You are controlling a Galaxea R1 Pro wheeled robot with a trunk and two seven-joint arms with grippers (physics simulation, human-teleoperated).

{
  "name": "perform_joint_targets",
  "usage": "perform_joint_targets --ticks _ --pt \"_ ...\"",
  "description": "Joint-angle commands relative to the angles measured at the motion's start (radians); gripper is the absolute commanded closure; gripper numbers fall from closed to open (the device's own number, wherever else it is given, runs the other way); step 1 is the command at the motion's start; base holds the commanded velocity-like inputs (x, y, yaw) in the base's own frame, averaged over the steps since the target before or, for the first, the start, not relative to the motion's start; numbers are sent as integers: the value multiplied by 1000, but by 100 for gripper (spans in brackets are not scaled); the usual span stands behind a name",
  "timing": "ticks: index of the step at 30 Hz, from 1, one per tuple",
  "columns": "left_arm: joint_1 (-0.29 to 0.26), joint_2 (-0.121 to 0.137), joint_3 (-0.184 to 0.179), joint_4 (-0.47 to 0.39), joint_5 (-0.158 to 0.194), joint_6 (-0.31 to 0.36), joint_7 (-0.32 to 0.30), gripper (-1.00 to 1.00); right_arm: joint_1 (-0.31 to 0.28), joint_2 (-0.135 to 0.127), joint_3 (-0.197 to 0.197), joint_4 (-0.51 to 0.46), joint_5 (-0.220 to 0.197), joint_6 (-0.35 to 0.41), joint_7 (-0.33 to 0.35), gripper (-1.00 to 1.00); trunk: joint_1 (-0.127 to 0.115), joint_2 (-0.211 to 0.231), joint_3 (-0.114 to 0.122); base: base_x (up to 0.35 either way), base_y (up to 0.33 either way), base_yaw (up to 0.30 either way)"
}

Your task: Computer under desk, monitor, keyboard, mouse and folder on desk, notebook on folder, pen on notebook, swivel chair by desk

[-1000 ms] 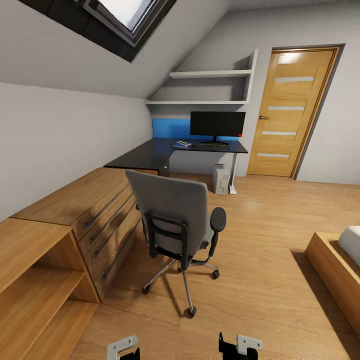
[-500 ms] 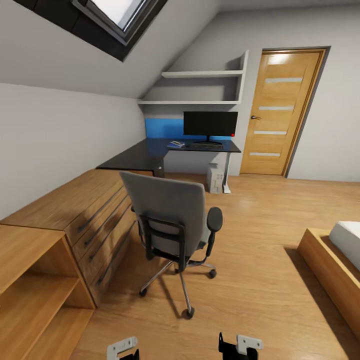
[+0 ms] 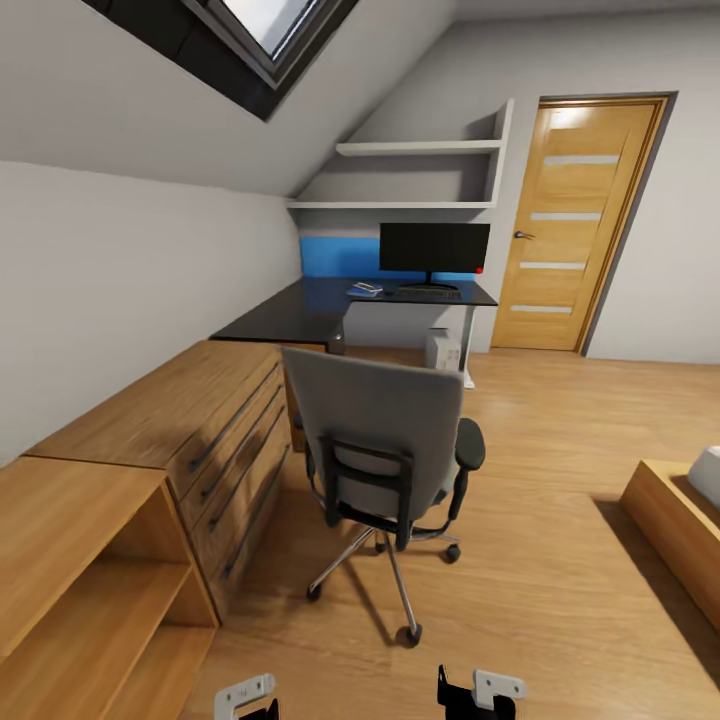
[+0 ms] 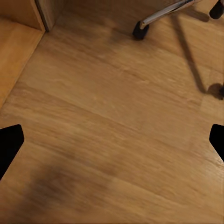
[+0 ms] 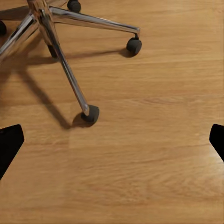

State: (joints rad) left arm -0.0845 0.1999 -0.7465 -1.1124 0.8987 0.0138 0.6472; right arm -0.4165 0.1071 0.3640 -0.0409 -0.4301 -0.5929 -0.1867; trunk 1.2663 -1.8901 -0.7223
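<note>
- Head view: the swivel chair, grey padded with black armrests and a chrome star base on casters, stands at frame centre on the wooden floor, its back facing the camera, just beside the light wooden drawer chest at the left.
- Further back, upper centre, the glossy black L-shaped desk carries the wide black monitor; the slim keyboard lies before its stand, and a small blue-and-dark stack, likely the folder, lies left of it, too small to resolve.
- The light grey computer tower stands on the floor under the desk's right end, near the wooden door.
- Left wrist view: the left gripper is spread wide, empty, its dark fingertips at the frame's edges over bare floor; a chair caster lies beyond.
- Right wrist view: the right gripper is likewise spread wide and empty, over the floor near the chair's chrome legs.
</note>
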Motion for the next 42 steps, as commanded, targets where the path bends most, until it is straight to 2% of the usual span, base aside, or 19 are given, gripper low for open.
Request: perform_joint_targets --ticks 1,15,31,36,42 --pt "-1 1 -4 -1 3 1 6 -100 -1 0 9 1 -4 -2 -7 -100 0 -1 -1 24 303 0" --pt "-1 -7 -4 0 3 2 6 -100 -1 0 9 1 -4 -2 -6 -100 0 -1 2 15 88 -36" --pt "-1 -8 -4 7 3 2 6 -100 -1 0 9 1 -4 -2 -5 -100 0 -1 16 0 91 -225" --pt "-1 -16 -4 12 3 2 6 -100 -1 0 9 1 -4 -2 -5 -100 0 -1 16 0 21 -275" --pt "-1 -20 -2 23 1 1 6 -100 -1 0 9 1 -4 -3 -5 -100 0 -1 16 0 3 -105"
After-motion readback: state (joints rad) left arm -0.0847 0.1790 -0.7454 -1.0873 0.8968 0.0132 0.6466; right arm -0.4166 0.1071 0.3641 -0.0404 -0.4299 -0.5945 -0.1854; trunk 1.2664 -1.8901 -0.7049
